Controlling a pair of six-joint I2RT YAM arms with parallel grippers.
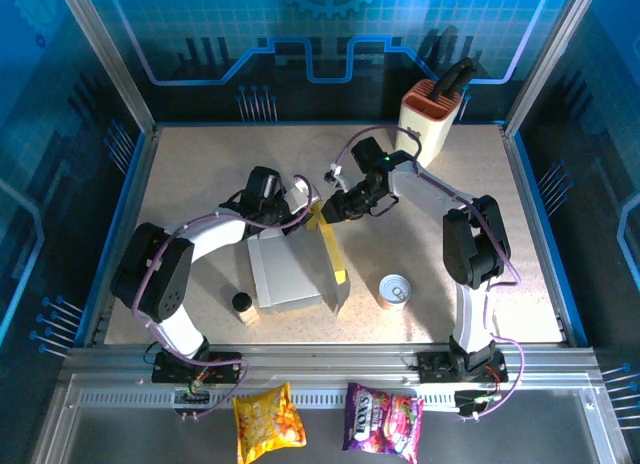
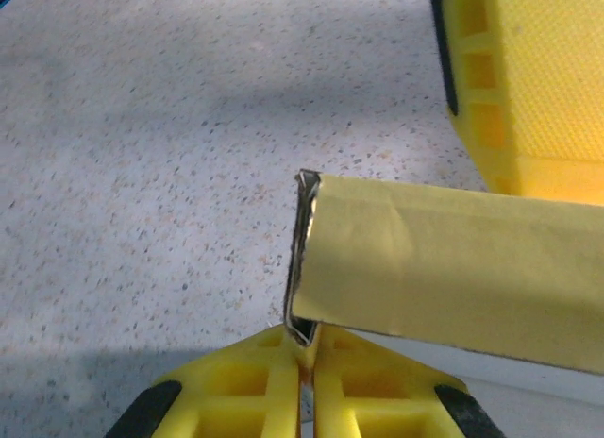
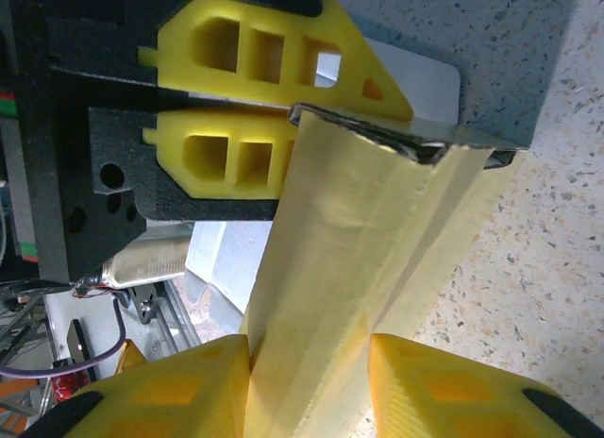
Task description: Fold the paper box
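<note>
- Paper box point(image 1: 285, 274) of thin cardboard, grey-white inside and yellow outside, lies in the middle of the speckled beige table top point(image 1: 200, 174), between the two arms. Its grey-white panel lies flat, and a long yellow flap point(image 1: 331, 254) stands up along the right edge of it.
- A small round jar with a black lid point(image 1: 243, 305) stands just beside the near left corner of the paper box.
- The left gripper point(image 2: 304, 367) is clenched on the paper box. In the left wrist view its yellow fingers point(image 2: 236, 381) are pressed together on the far corner of the flap.
- The right gripper point(image 3: 311, 381) meets the same flap from the other side, very near the left gripper. In the right wrist view its yellow fingers point(image 3: 189, 391) stand on both sides of the flap, which is doubled there, and they touch it, so it grasps the paper box.
- A silver round tin can point(image 1: 395, 289) stands upright to the right of the flap, near it but apart.
- A cream knife block with an orange top point(image 1: 430, 119) stands at the far right corner of the table, with a black handle in it.
- A yellow snack bag point(image 1: 268, 424) and a purple snack bag point(image 1: 383, 421) lie on the near ledge, in front of the arm bases.
</note>
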